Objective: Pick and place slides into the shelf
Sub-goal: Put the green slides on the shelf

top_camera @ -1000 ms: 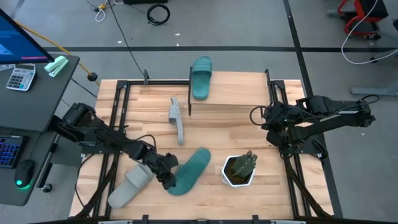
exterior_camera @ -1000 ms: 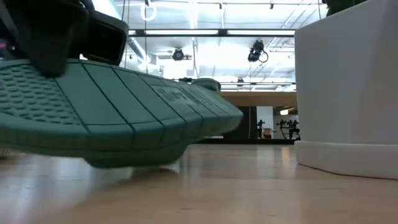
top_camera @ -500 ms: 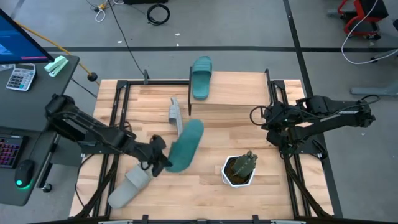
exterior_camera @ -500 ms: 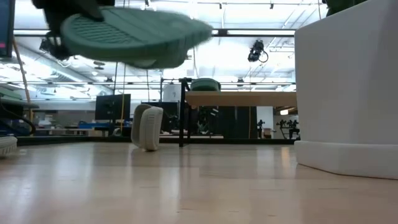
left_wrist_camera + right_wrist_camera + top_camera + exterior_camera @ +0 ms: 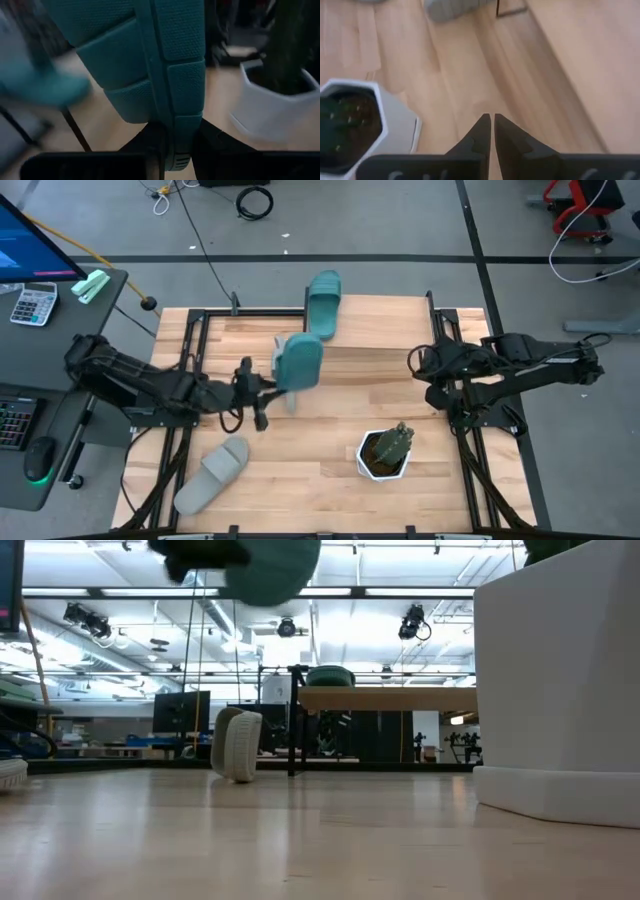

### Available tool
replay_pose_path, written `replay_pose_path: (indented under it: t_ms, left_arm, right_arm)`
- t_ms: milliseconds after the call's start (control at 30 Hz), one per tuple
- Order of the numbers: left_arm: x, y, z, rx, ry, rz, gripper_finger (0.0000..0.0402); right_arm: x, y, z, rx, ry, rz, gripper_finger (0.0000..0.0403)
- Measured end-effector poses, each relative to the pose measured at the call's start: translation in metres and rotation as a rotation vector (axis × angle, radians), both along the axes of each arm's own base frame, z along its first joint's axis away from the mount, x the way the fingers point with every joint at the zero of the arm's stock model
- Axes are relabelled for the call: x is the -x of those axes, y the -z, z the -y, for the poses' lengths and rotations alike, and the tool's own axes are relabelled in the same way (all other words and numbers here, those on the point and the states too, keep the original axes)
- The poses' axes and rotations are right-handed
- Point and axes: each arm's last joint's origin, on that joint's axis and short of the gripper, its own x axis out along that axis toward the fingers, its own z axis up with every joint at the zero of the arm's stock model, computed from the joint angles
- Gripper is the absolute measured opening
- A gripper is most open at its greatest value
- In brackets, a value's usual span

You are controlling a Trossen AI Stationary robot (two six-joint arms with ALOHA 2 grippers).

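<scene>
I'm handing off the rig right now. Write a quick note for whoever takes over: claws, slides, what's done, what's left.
Left claw: shut on a teal slide, held in the air near the shelf's left end.
Right claw: shut, empty, waiting over the table's right side, beside the plant pot.
Done: one teal slide sits on top of the shelf.
Left: place the held slide; then the grey slide standing on edge by the shelf and the grey slide lying at the front left.

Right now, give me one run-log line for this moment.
left gripper: carrying teal slide airborne | right gripper: shut, idle | shelf: one teal slide on top
</scene>
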Motion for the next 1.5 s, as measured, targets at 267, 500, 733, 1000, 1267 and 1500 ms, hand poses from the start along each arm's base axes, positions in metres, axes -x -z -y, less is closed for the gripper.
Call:
replay_pose_path:
  t_ms: [267, 500, 733, 1000, 1267, 1500]
  left_arm:
    - [-0.008, -0.033, -0.016, -0.443, 0.026, 0.15, 0.0061]
    - [-0.013, -0.038, -0.046, -0.581, 0.042, 0.163, 0.006]
    - [-0.032, -0.025, -0.072, -0.731, 0.029, 0.07, 0.006]
    - [-0.054, -0.012, -0.09, -0.863, 0.055, 0.106, 0.006]
    - [-0.076, -0.024, -0.116, -1.019, 0.007, 0.069, 0.006]
    - [-0.106, -0.04, -0.134, -1.055, 0.048, -0.015, 0.006]
  right_arm:
    - [-0.015, -0.018, 0.001, 0.131, -0.052, 0.222, 0.003]
    - [-0.029, -0.047, -0.003, 0.179, -0.187, 0.545, 0.003]
    - [-0.033, -0.073, -0.012, 0.131, -0.469, 0.844, 0.0035]
    - [-0.055, -0.065, -0.014, 0.471, -0.655, 0.783, 0.0103]
    - [-0.079, -0.07, -0.014, 0.757, -0.646, 0.846, 0.0187]
    - [-0.084, -0.071, -0.015, 0.807, -0.648, 0.866, 0.0207]
